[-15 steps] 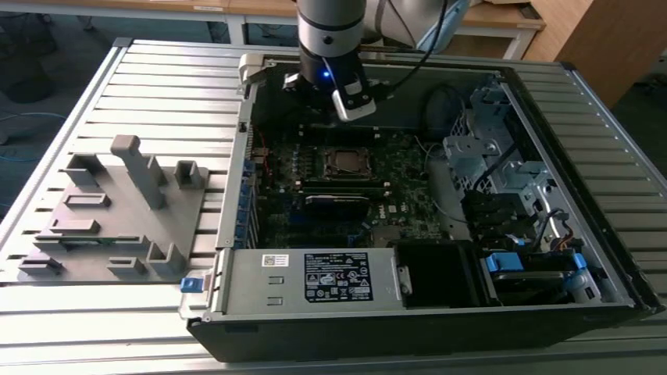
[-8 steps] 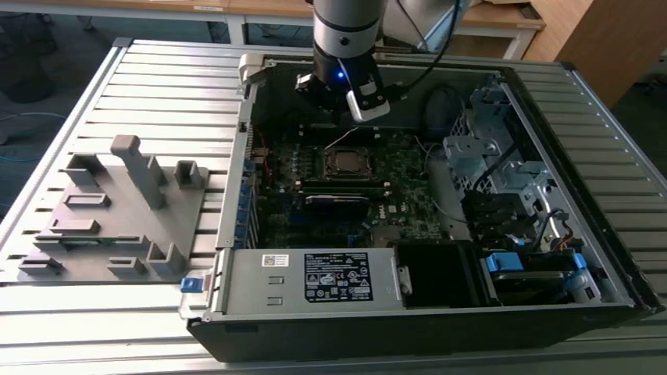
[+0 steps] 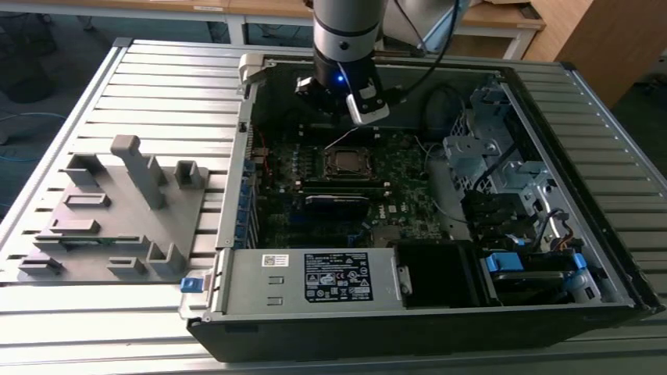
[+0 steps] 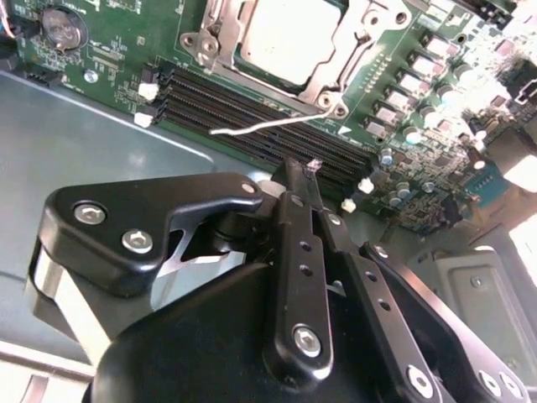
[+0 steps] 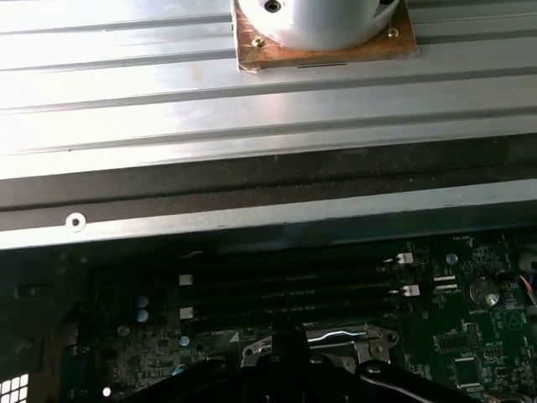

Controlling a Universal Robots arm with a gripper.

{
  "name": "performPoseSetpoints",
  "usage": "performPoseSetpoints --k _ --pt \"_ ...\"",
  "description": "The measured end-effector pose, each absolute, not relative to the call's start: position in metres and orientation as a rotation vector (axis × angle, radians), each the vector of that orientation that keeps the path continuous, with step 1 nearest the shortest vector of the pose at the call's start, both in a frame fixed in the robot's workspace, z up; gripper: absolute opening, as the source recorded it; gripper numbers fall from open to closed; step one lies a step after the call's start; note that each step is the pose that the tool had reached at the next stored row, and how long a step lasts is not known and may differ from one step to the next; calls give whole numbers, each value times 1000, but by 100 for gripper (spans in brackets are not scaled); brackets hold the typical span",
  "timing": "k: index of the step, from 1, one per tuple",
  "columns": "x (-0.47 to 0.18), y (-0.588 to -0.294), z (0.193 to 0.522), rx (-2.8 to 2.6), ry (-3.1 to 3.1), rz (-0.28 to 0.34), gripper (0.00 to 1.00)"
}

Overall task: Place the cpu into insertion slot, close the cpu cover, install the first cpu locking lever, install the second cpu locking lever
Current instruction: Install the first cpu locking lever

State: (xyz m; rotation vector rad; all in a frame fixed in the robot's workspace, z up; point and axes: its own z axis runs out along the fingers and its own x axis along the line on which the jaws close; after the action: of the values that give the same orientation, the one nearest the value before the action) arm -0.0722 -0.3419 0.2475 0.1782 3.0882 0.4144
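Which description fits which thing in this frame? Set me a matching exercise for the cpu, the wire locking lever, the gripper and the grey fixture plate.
Things:
1. cpu
2. locking lever
3. gripper
4. grey fixture plate

Descriptions:
A. lies on the slatted table, outside the computer case, towards the exterior view's left
B. hangs above the green board, inside the case
C. sits framed in the window of the cpu cover
D. thin silvery wire jutting out over the black memory strips

Pairs: 1-C, 2-D, 3-B, 4-A
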Motion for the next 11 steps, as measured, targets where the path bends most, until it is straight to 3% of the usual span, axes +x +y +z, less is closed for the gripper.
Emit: performPoseSetpoints --k 11 --pt "-64 -342 240 178 3088 414 10"
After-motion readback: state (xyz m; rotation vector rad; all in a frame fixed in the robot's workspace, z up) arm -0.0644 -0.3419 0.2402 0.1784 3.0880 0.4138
